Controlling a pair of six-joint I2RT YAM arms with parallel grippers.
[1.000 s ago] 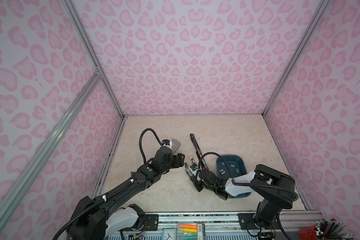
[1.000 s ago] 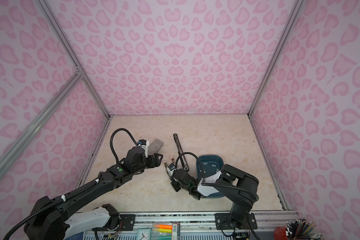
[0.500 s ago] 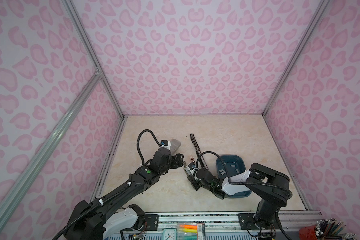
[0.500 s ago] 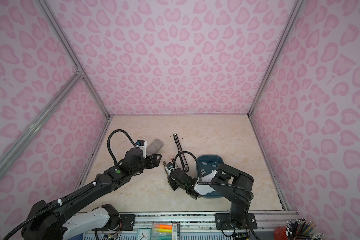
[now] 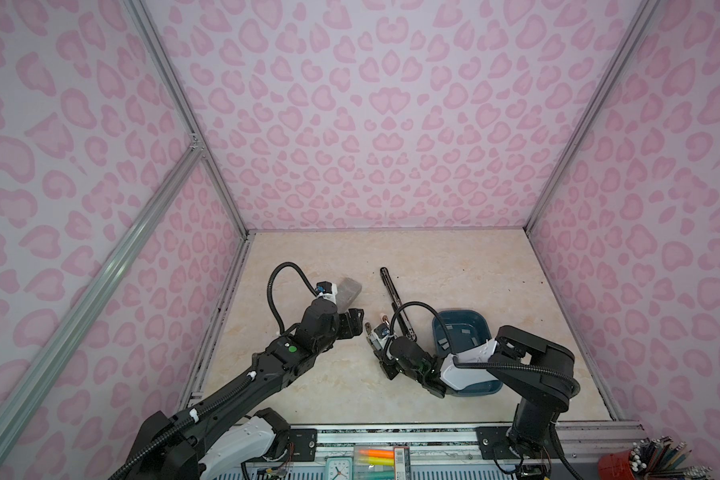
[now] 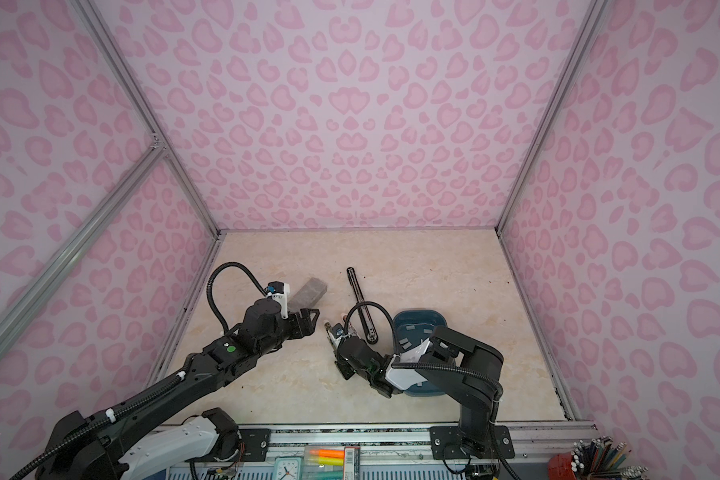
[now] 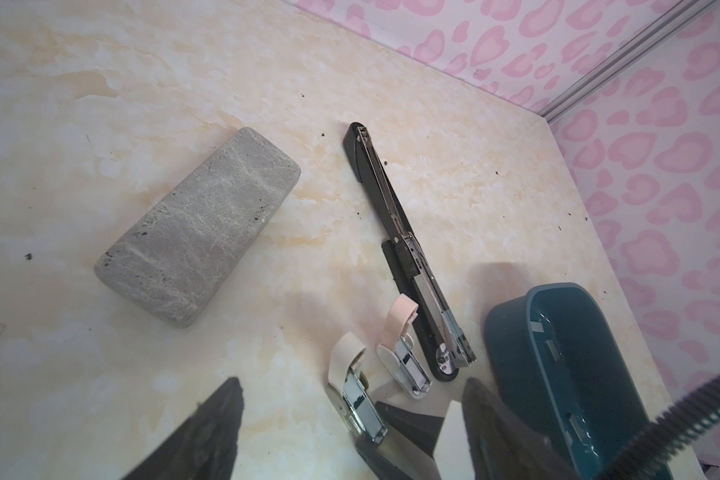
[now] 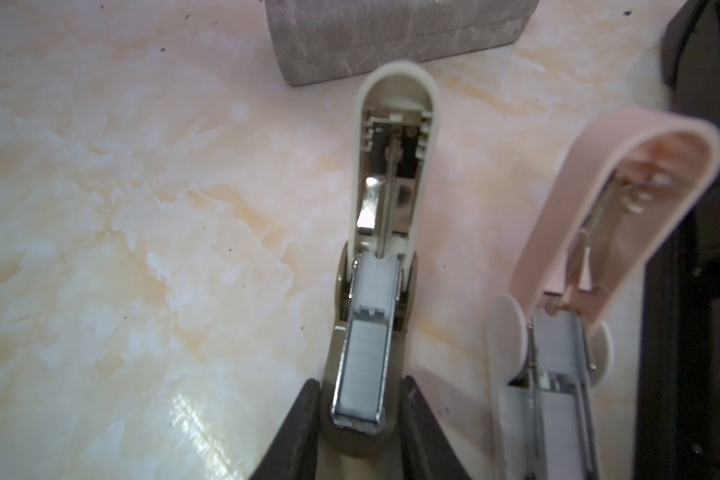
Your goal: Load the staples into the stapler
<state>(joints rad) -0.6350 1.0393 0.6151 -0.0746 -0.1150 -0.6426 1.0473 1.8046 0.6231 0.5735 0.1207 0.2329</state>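
So, in both top views the left gripper [image 5: 357,325] [image 6: 312,319] hangs wide open with nothing in it, near the grey block [image 5: 348,289] [image 6: 310,291]. The right gripper [image 5: 378,347] [image 6: 336,345] reaches toward the middle and pinches the little cream stapler [image 5: 368,327] [image 6: 328,325]. A pink stapler [image 5: 385,319] [image 6: 343,318] sits just beside it. The long black stapler [image 5: 393,293] [image 6: 360,299] lies flat and opened out on the table [image 5: 433,266], next to the blue tub [image 5: 458,311] [image 6: 416,311]. Small silver staple strips [image 5: 467,331] [image 6: 412,328] lie inside the tub. From the left wrist, that gripper's two black fingers [image 7: 208,432] stand far apart above the table. The cream stapler [image 7: 350,374] and the pink stapler [image 7: 400,340] both have their lids tipped up, and more staple strips [image 7: 553,347] show in the tub [image 7: 512,345]. From the right wrist, the fingers [image 8: 300,432] squeeze the cream stapler [image 8: 391,145] from both sides. Its lid stands up, and a row of staples [image 8: 366,353] lies in its open tray. The pink stapler [image 8: 599,249] is open too, with staples in its tray.
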